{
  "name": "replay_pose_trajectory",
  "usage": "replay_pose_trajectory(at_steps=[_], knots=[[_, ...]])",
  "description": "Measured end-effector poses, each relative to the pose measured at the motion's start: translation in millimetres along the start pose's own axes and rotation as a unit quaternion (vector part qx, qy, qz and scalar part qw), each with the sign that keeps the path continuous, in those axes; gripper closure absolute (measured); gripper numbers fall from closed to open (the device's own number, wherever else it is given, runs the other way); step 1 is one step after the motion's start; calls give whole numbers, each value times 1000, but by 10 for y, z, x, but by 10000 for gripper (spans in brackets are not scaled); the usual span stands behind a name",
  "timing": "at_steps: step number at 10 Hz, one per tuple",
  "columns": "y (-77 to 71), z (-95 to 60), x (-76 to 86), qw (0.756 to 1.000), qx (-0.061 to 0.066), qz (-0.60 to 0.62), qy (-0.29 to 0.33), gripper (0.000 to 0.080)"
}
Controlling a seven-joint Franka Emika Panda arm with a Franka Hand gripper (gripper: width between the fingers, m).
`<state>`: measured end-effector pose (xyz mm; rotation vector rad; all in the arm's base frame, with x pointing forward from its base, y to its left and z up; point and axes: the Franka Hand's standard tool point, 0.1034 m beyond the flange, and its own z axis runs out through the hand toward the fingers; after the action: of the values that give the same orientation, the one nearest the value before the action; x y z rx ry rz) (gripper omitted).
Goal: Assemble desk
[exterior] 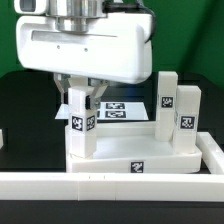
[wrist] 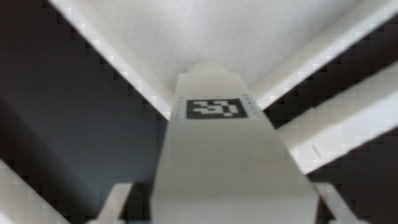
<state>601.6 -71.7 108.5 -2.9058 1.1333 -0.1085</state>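
Observation:
The white desk top (exterior: 150, 160) lies near the front of the black table. A white block leg (exterior: 82, 128) with black-and-white tags stands upright at the top's corner on the exterior view's left. My gripper (exterior: 80, 100) comes down over this leg from above and is shut on its upper part. In the wrist view the leg (wrist: 217, 140) runs away between my fingers (wrist: 121, 205), which press on both its sides; my gripper (wrist: 219, 208) holds it. Two more legs (exterior: 165, 100) (exterior: 188, 118) stand upright at the top's side on the exterior view's right.
The marker board (exterior: 118, 108) lies flat behind the desk top. A low white border wall (exterior: 100, 186) runs along the front and up the exterior view's right (exterior: 214, 150). The arm's large white body (exterior: 90, 45) hangs over the left half of the scene.

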Motion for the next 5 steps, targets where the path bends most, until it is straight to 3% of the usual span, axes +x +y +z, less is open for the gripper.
replay_pose_trajectory(at_steps=[3,5], knots=[[32,27,0,983,20,184,-2,509],[36,28,10,958,21,286,-4,509]])
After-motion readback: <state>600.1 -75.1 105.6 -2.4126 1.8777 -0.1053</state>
